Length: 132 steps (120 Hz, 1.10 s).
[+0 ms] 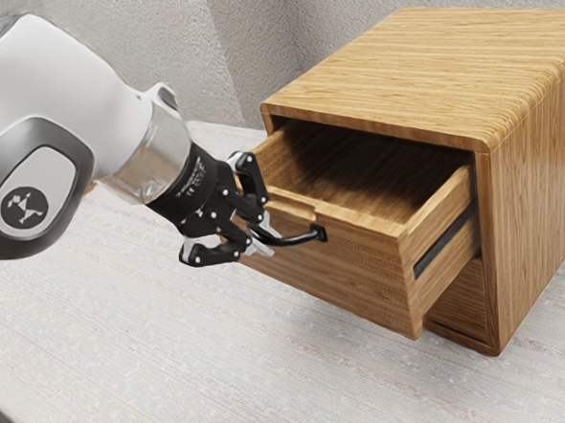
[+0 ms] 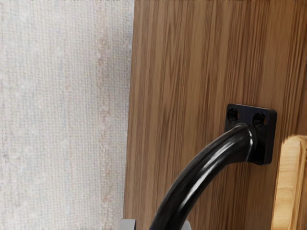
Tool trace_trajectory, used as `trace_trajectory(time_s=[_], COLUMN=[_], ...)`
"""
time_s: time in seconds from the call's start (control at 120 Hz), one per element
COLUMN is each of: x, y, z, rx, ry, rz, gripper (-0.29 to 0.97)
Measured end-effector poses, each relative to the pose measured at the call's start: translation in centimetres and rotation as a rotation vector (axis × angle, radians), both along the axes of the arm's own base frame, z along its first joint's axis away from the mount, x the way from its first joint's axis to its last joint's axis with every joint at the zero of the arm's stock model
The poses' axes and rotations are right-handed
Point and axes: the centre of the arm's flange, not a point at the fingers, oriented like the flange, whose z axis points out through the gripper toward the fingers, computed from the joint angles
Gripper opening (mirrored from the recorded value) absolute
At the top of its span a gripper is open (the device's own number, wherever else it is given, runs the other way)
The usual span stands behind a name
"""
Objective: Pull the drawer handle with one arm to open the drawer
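Item: one wooden cabinet [image 1: 427,68] on the worktop [image 1: 177,371]. One drawer [image 1: 362,255], standing part-way out, just ahead of the claw. One black bow handle [image 1: 298,237] on the drawer front; one mounting plate [image 2: 261,139] with two screw holes. One claw [image 1: 255,234], pinching the handle's near end from both sides.

My gripper [image 1: 260,230] sat at the handle [image 1: 299,239] of the drawer [image 1: 353,265], which stood out toward the exterior view's left from the cabinet [image 1: 507,111] on the table [image 1: 128,355].
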Motion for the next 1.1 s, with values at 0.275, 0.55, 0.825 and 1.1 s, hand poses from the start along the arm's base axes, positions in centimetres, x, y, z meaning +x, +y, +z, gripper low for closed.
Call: trace_trajectory(time_s=[0.275, 0.55, 0.825, 1.1], x=[-5.0, -12.1, -12.1, -2.4], y=[1.0, 3.1, 5.6, 10.5], z=[-0.1, 4.9, 10.4, 16.0], rx=[-0.007, 0.086, 0.145, 0.140], ry=[-0.023, -0.126, -0.032, 0.015], rz=[-0.013, 0.055, 0.151, 0.275], gripper=[-0.01, 0.29, 0.56, 0.63])
